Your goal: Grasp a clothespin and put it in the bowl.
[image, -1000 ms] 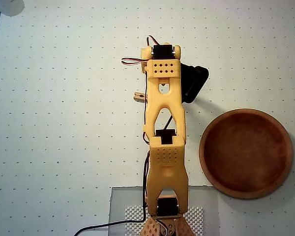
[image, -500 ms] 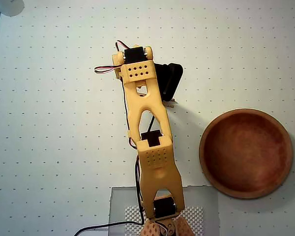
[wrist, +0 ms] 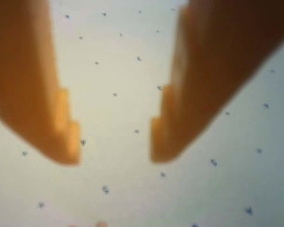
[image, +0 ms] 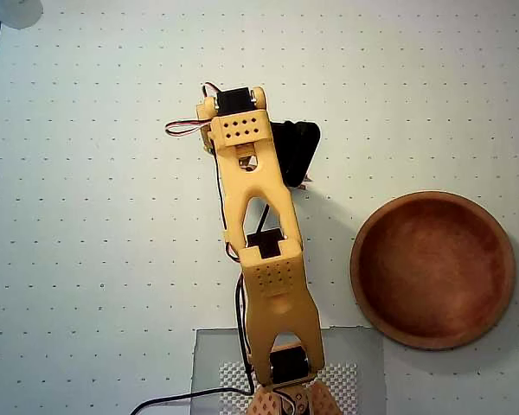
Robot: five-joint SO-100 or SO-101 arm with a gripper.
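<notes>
In the overhead view my orange arm (image: 258,233) reaches up the middle of the dotted white table and covers the gripper beneath it. Only a small tan tip of the clothespin (image: 304,183) shows, just right of the black wrist motor (image: 292,149). The reddish-brown wooden bowl (image: 432,270) sits empty at the right, well apart from the arm. In the wrist view my gripper (wrist: 116,151) is open just above the table. Its two orange fingers (wrist: 42,104) are blurred, and only dotted surface lies between them.
A grey base plate with a mesh patch (image: 209,354) holds the arm's foot at the bottom edge. A pale object (image: 13,10) sits in the top left corner. Red and black wires (image: 186,126) loop out left of the wrist.
The arm has swung to the left. The clothespin tip that showed at the arm's left edge a second ago now shows at its right. Hardly any motion in the last half second.
</notes>
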